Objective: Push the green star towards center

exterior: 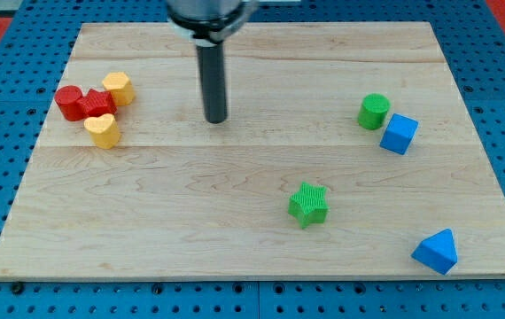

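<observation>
The green star lies on the wooden board, below and right of the board's middle. My tip is the lower end of the dark rod that comes down from the view's top. It stands above and well to the left of the star, apart from every block.
A green cylinder and a blue cube sit at the right. A blue triangular block is at the lower right. At the left are two red blocks and two yellow blocks.
</observation>
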